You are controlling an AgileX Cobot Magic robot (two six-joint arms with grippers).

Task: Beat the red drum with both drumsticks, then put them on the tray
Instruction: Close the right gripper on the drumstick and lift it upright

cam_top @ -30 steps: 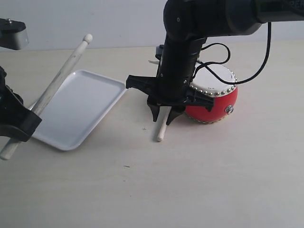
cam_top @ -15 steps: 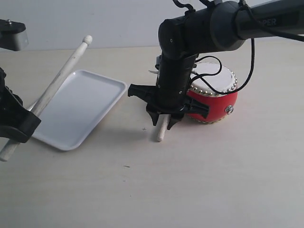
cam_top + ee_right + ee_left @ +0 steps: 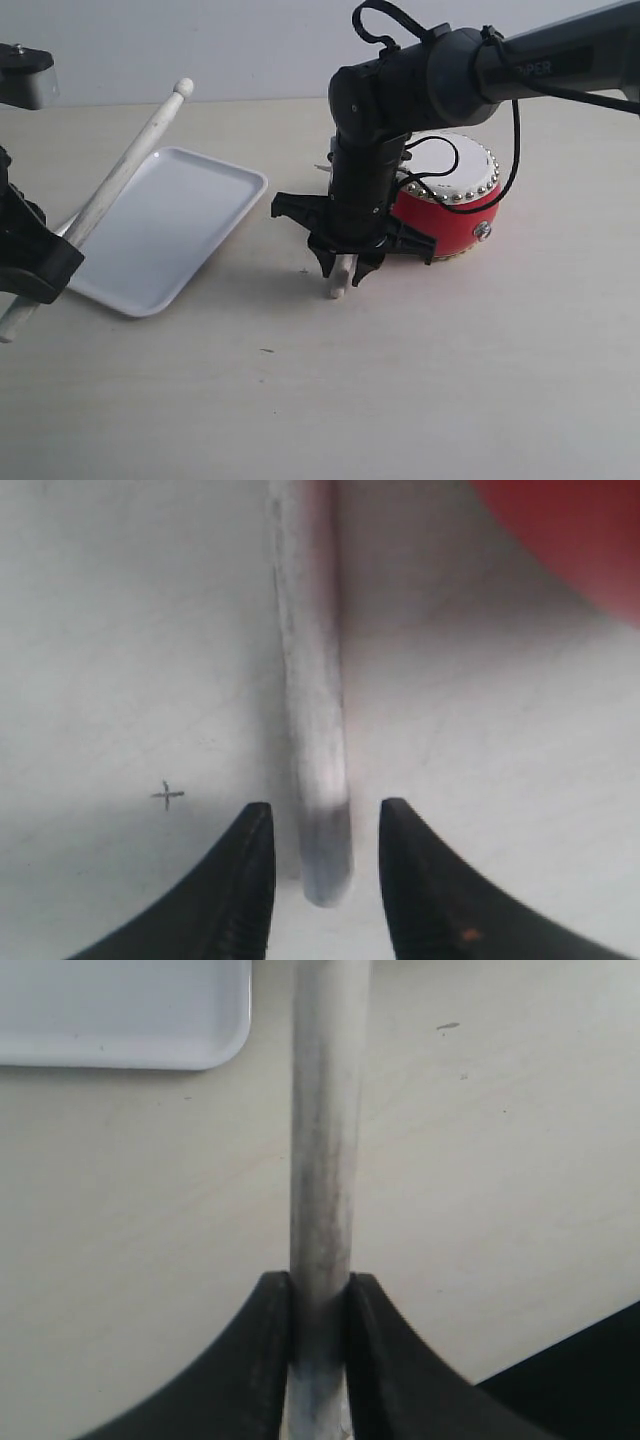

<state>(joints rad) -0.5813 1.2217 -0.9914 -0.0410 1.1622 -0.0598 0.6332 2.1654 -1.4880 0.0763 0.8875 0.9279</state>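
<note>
The fingers (image 3: 262, 1360) of the left gripper (image 3: 320, 1290) are pinched tight on the shaft of one drumstick (image 3: 322, 1140), touching it on both sides with no gap. This gripper is well apart from the red drum (image 3: 450, 215), far to the drum's left in the exterior view. Its stick slants upward, with the rounded tip high in the air on the end nearer the drum. The tray (image 3: 170, 235) lies flat on the table (image 3: 420, 400) between that gripper and the drum, closer to the gripper. In the exterior view the slanting stick crosses the tray edge farthest from the drum.

The right gripper (image 3: 325, 815) points down at the table just beside the drum, on its left. Its fingers (image 3: 250, 880) stand narrowly apart and straddle the blunt end of the second drumstick (image 3: 312, 700), with a slim strip of table showing on either side, so they do not grip it. This stick lies flat on the table close to the drum's red wall; whether it touches the drum cannot be told. The drum sits upright, its white head facing up.
</note>
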